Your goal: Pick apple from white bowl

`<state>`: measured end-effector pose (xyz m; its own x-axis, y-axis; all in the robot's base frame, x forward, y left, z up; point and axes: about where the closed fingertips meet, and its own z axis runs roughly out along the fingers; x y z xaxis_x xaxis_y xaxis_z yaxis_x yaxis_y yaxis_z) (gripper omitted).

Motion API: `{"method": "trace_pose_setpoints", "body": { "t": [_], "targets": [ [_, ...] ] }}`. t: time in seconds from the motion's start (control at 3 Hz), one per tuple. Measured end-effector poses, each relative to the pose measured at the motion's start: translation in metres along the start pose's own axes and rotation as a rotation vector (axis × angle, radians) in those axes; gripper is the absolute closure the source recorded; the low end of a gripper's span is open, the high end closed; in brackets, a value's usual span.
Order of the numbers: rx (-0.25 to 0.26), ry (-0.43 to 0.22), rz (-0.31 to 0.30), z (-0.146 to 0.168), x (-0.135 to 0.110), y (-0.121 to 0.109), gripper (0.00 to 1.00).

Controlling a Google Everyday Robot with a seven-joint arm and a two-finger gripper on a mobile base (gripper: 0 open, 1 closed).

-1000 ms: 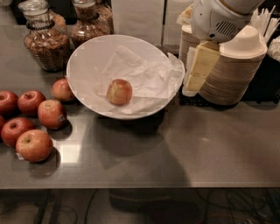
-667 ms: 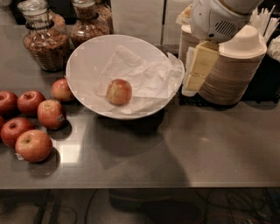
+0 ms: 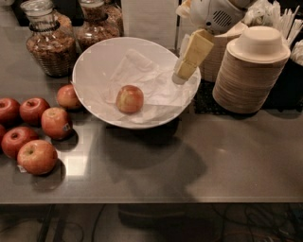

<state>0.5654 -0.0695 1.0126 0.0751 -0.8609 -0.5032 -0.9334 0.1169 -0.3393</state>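
Steel worktop (image 3: 213, 156) is occupied by a white bowl (image 3: 99, 61), apple (image 3: 129, 99) seated centrally; gripper (image 3: 182, 74) is over its right rim, fully open.

The gripper (image 3: 183, 71) hangs over the right rim of the white bowl (image 3: 97, 66). It is pale creamy yellow, blocky and flat-sided, narrowing to a greyish tip. Just above it sits a rounded white wrist housing (image 3: 204, 10) with a dark slotted vent grille (image 3: 220, 19).

Loose red apples (image 3: 56, 123) left on grey counter (image 3: 227, 165), two glass jars (image 3: 49, 45) behind, stacked paper bowls (image 3: 251, 71) right.
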Motion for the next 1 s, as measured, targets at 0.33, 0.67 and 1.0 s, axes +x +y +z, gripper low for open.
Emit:
{"method": "trace_pose_setpoints", "body": {
  "t": [0.33, 0.67, 1.0],
  "targets": [
    [-0.041, -0.079, 0.037, 0.017, -0.021, -0.021, 0.0],
    [-0.069, -0.131, 0.068, 0.026, -0.031, -0.028, 0.0],
    [-0.114, -0.178, 0.12, 0.034, -0.02, -0.01, 0.0]
  ]
}}
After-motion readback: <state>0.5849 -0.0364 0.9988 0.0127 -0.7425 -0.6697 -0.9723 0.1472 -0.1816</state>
